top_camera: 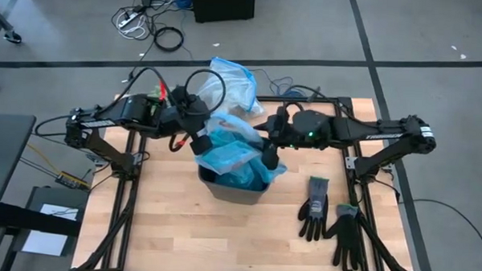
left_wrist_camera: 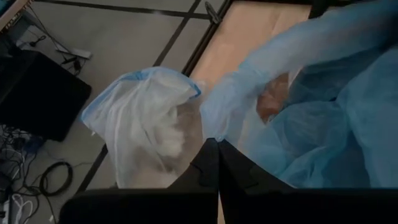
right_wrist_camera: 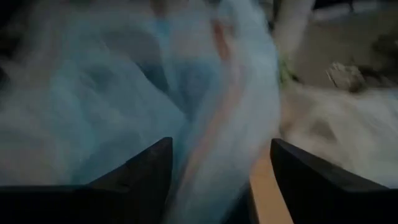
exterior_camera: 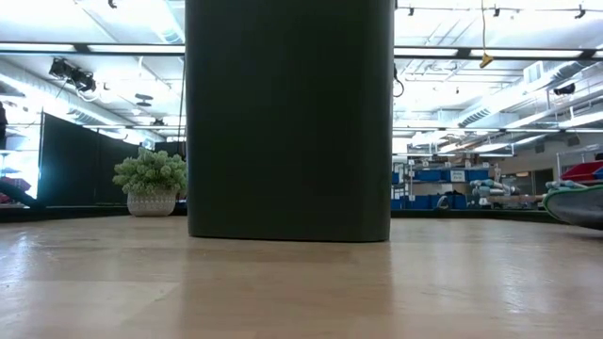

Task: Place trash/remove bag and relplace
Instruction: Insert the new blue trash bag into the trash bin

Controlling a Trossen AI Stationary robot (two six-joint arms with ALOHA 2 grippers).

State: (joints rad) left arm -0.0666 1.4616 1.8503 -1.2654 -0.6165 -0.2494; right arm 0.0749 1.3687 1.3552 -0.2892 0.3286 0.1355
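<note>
Blue plastic film [top_camera: 234, 155] fills the gap ahead of the right gripper [right_wrist_camera: 221, 177], whose jaws stand spread at the bin's three o'clock rim, apparently closing to grip the fresh liner. Left gripper [left_wrist_camera: 217, 163], jaws pressed together with the liner's edge between them, hovers at ten o'clock. Black bin [top_camera: 237, 188] sits mid-table; the untied grey-white bag [top_camera: 231, 87] of trash lies at twelve o'clock, at the table's far edge.

The bin [top_camera: 233, 186] stands near the middle of the surface [top_camera: 221, 239], a liner [top_camera: 239, 155] draped over its rim. Behind the bin, at the surface's far edge, sits a filled bag [top_camera: 226, 88]. Right of the bin lie two gloves [top_camera: 314, 207], side by side.
</note>
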